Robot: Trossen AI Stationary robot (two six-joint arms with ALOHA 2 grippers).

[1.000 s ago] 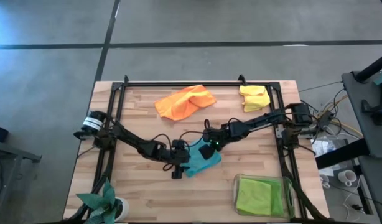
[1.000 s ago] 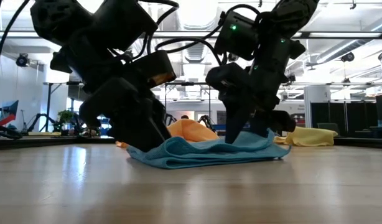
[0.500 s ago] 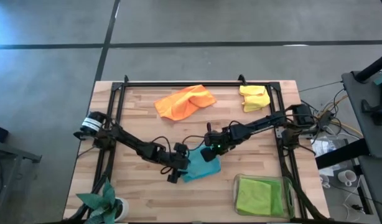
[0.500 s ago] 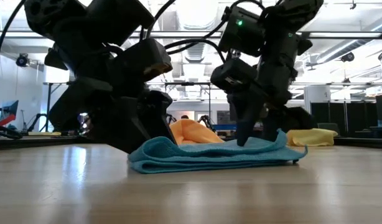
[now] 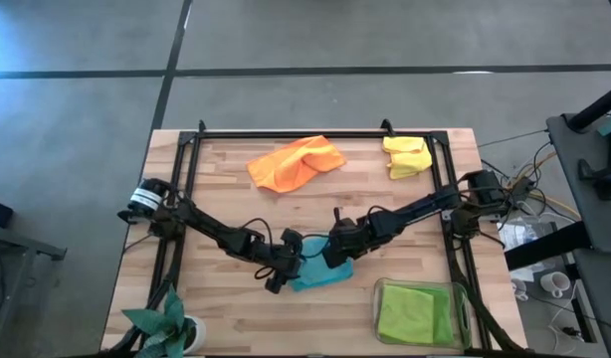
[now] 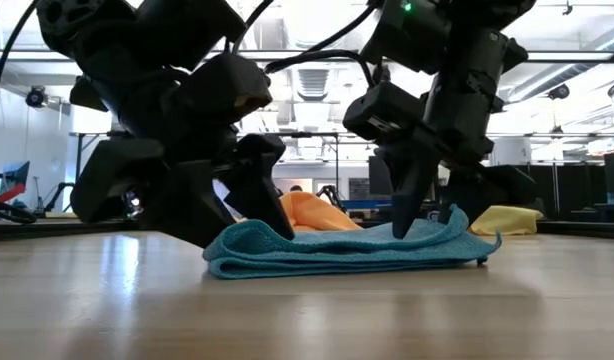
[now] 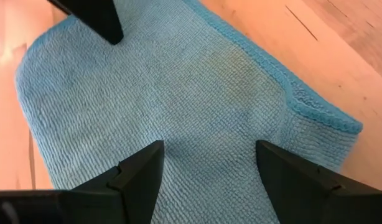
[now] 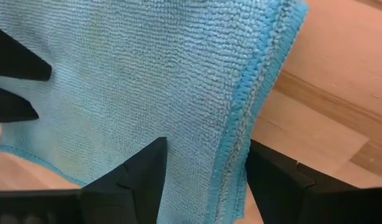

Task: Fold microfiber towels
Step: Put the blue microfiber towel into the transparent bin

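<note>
The light blue towel (image 5: pixel 316 267) lies near the middle of the wooden table (image 5: pixel 216 179), toward its near edge, doubled over with a rounded fold on its left in the low view. Over the last second both arms have slid it nearer and flattened it: the hump it showed has sunk, and the right gripper (image 5: pixel 337 249) has stayed on the cloth. Its fingers (image 8: pixel 141 171) stand apart, straddling the doubled hem, pressing and not pinching. The left gripper (image 5: pixel 282 267) sits at the towel's left edge, fingers (image 7: pixel 138 174) also spread on the cloth, holding nothing. This fold looks nearly set. The orange towel (image 5: pixel 296 162) and yellow towel (image 5: pixel 406 156) lie crumpled at the far side; a green towel (image 5: pixel 415 312) lies in the clear tray (image 5: pixel 377 293) at near right, a plant (image 5: pixel 164 320) at near left. Around the table is grey floor; the low view shows a workshop hall.
</note>
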